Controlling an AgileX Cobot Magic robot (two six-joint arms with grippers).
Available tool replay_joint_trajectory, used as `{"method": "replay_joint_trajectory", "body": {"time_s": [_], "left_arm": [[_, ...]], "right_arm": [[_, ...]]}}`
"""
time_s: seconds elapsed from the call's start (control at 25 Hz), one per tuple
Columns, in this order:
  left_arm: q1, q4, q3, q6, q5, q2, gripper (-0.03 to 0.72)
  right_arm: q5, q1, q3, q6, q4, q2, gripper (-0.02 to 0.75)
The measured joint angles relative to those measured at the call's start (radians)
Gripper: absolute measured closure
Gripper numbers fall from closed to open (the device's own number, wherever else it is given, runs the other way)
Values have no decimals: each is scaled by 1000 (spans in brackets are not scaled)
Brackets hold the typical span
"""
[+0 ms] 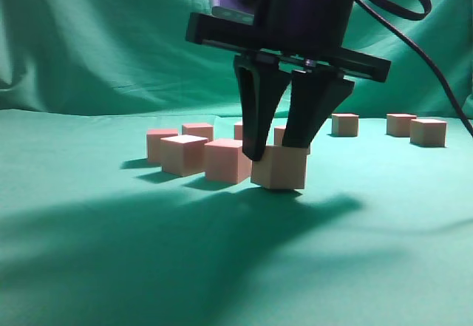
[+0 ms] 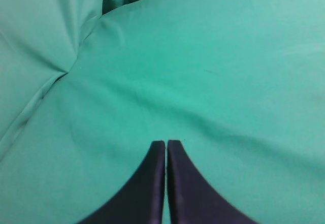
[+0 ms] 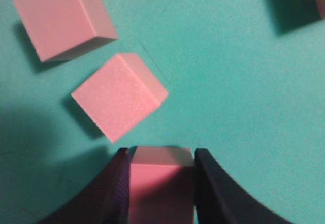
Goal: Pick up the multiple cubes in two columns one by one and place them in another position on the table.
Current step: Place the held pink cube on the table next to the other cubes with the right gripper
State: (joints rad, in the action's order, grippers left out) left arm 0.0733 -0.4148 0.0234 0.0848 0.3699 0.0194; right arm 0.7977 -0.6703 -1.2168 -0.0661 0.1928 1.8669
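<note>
Held cube [image 1: 278, 168] sitting at front of near cluster, clamped between black fingers [image 1: 255, 111] of right gripper [image 1: 275, 151], tilting slightly, bottom at or just above table [image 1: 89, 259]; contact unclear. Wrist view showing same cube [image 3: 161, 183] wedged between both jaws. Neighbouring cubes [image 1: 228, 160] lying just beside to left, two [image 3: 119, 95] showing beyond held one. Three more cubes [image 1: 428, 131] resting well apart at far right. Left gripper [image 2: 166, 148] hanging over bare cloth, fingers pressing together, gripping nothing.
</note>
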Motion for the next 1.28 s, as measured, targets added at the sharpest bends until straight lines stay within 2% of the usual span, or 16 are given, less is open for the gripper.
{"method": "replay_joint_trajectory", "body": {"time_s": [0.12, 0.2, 0.24, 0.28, 0.56, 0.76, 0.92, 1.08, 1.16, 1.28], "left_arm": [[0, 0, 0, 0, 0, 0, 688], [0, 0, 0, 0, 0, 0, 688], [0, 0, 0, 0, 0, 0, 688], [0, 0, 0, 0, 0, 0, 688], [0, 0, 0, 0, 0, 0, 688], [0, 0, 0, 0, 0, 0, 688], [0, 0, 0, 0, 0, 0, 688], [0, 0, 0, 0, 0, 0, 688], [0, 0, 0, 0, 0, 0, 688], [0, 0, 0, 0, 0, 0, 688]], "right_arm": [[0, 0, 0, 0, 2, 0, 470], [0, 0, 0, 0, 2, 0, 400], [0, 0, 0, 2, 2, 0, 411], [0, 0, 0, 2, 2, 0, 345], [76, 0, -52, 10, -13, 0, 349], [263, 0, -214, 12, -98, 0, 349], [362, 0, -346, 2, -188, 0, 349], [423, 2, -454, -73, -384, 0, 349], [427, 27, -482, -98, -487, 0, 349], [429, 109, -487, -109, -548, 0, 349]]}}
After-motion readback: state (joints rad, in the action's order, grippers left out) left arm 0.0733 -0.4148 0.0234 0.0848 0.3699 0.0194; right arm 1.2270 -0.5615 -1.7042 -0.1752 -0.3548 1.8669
